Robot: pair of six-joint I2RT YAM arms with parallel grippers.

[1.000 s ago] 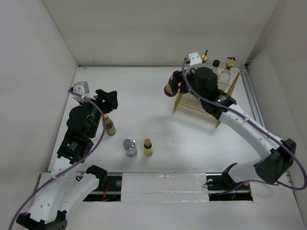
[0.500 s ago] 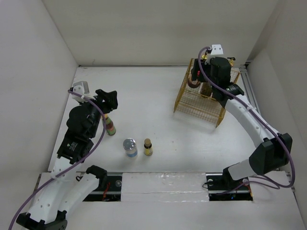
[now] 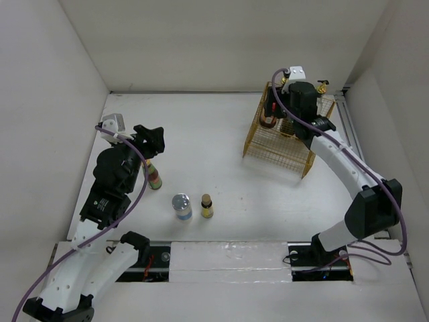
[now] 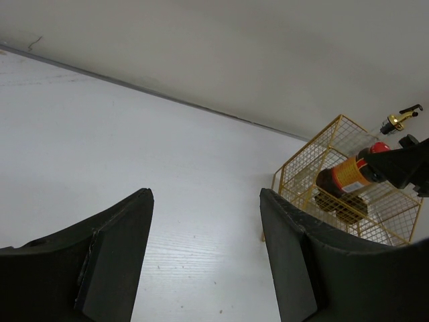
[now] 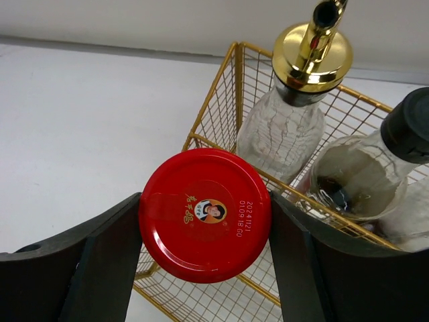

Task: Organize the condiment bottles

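**Red-lidded jar held at basket; three bottles on table**

Right gripper (image 5: 204, 198): both fingers clamped on the sides of the red-lidded jar (image 5: 201, 228), which is held above the near corner of the gold wire basket (image 3: 268, 149). A gold-spouted bottle (image 5: 295, 100) and a black-capped jar (image 5: 355, 178) stand inside the basket.

Left gripper (image 4: 204, 255): fingers apart, nothing between them. It hangs high above the table.

The silver-lidded jar (image 3: 181, 204) and the small yellow bottle (image 3: 207, 206) stand upright, close together, on the table (image 3: 201, 134), well apart from the basket.

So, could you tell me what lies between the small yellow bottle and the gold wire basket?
Nothing: in the top view, the stretch of table from the small yellow bottle to the gold wire basket is bare.
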